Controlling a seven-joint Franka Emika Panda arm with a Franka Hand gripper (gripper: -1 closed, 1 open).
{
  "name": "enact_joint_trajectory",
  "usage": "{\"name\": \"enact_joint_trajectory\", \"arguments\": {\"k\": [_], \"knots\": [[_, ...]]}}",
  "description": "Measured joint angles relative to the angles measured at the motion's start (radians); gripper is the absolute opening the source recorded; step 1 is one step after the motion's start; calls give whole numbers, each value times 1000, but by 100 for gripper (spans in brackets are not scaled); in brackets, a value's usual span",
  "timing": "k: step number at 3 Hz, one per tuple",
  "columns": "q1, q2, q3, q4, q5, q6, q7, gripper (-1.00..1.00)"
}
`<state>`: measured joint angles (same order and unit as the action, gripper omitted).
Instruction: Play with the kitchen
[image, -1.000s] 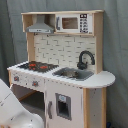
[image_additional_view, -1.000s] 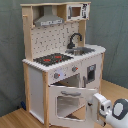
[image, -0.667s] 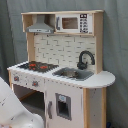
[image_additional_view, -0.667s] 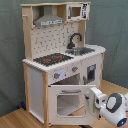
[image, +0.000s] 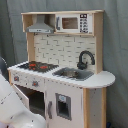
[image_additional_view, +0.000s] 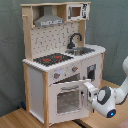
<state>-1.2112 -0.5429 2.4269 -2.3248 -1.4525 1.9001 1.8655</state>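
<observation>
The kitchen (image: 65, 55) (image_additional_view: 55, 50) is a tall toy of pale wood and white panels. It has a black stovetop (image: 35, 66) (image_additional_view: 52, 59) with red burners, a black faucet (image: 86, 59) (image_additional_view: 74, 39) and a grey hood (image: 40, 26) (image_additional_view: 49, 19). Its windowed oven door (image_additional_view: 67, 100) (image: 21, 97) stands partly open, with a dark cavity behind it. In the second exterior view my gripper (image_additional_view: 89, 92) sits at the door's free right edge, and the white arm (image_additional_view: 107, 97) bends away to the second exterior view's right. In the first exterior view only the arm (image: 15, 112) shows, at the lower left.
A toy microwave (image: 70, 22) (image_additional_view: 75, 11) sits in the top shelf. A small cupboard door (image: 62, 106) (image_additional_view: 91, 72) is under the sink. A grey curtain (image: 117, 45) hangs behind. The kitchen stands on a wooden surface (image_additional_view: 15, 120).
In the second exterior view the arm's end has shifted a little left and upward. The oven door's free edge looks slightly nearer the cabinet.
</observation>
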Motion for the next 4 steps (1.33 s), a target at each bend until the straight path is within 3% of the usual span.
{"name": "enact_joint_trajectory", "arguments": {"k": [2, 3, 4], "knots": [[-145, 0, -1, 13, -111, 88, 0, -100], [-214, -3, -1, 52, -167, 131, -5, -100], [-176, 48, 8, 68, -188, 102, -77, -100]]}}
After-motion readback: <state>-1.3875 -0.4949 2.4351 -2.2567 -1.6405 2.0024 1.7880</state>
